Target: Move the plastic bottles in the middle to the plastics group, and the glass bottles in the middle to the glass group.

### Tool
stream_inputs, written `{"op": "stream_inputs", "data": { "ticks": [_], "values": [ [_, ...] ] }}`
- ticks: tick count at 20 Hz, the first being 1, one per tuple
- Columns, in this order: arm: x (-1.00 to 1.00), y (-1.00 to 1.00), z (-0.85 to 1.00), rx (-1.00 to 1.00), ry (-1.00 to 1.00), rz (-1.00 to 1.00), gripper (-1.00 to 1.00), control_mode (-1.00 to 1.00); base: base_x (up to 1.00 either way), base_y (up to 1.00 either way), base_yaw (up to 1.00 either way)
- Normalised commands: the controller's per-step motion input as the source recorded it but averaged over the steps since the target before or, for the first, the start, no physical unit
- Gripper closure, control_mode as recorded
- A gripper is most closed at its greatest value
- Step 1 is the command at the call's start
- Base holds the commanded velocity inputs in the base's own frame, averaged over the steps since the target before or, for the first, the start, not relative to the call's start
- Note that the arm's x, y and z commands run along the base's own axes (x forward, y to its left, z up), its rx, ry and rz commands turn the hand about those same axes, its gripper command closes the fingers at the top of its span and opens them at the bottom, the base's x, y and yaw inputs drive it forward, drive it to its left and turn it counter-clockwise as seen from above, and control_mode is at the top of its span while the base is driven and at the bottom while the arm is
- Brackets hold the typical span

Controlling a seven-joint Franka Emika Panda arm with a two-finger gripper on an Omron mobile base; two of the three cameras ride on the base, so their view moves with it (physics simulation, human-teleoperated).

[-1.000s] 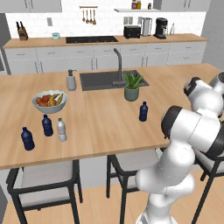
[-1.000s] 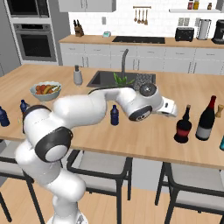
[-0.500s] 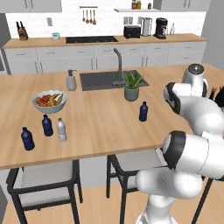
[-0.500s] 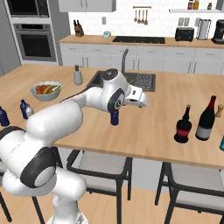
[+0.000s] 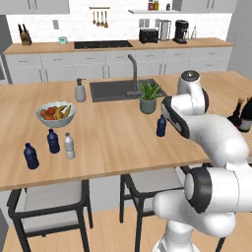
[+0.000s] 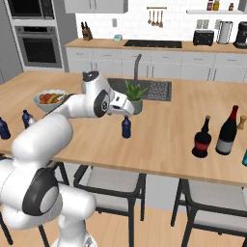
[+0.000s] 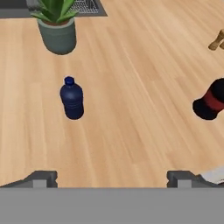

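Observation:
A dark blue plastic bottle (image 5: 161, 126) (image 6: 126, 127) (image 7: 72, 98) with a blue cap stands upright mid-counter, in front of the potted plant. My gripper (image 6: 128, 110) (image 7: 110, 178) hovers just above it and to one side, open, with nothing between its fingers. At the left, the plastics group has two blue bottles (image 5: 31, 156) (image 5: 53, 141), and a clear white-capped bottle (image 5: 69, 146) stands beside them. At the right, the squat red-banded glass bottle (image 6: 202, 140) (image 7: 212, 103) stands next to the tall dark glass bottle (image 6: 227, 131).
A potted plant (image 6: 133, 96) (image 7: 57, 33) sits by the sink (image 5: 118, 89) just behind the blue bottle. A fruit bowl (image 5: 55, 113) and a grey soap dispenser (image 5: 80, 91) are at the left. A small pepper grinder (image 6: 242, 122) stands past the glass bottles. Stools stand under the counter's near edge.
The arm has swung left, away from the glass bottles, until the hand is over the middle blue bottle. The gripper stayed open. No bottle moved.

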Motion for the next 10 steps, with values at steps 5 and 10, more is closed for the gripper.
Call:
{"op": "stream_inputs", "data": {
  "ticks": [5,10],
  "values": [
    [0.22,0.58,-0.17,0.11,0.04,0.07,-1.0,-1.0,0.0,0.0,0.0],
    [0.41,-0.09,-0.38,0.15,0.0,0.16,-1.0,-1.0,0.0,0.0,0.0]
  ]
}}
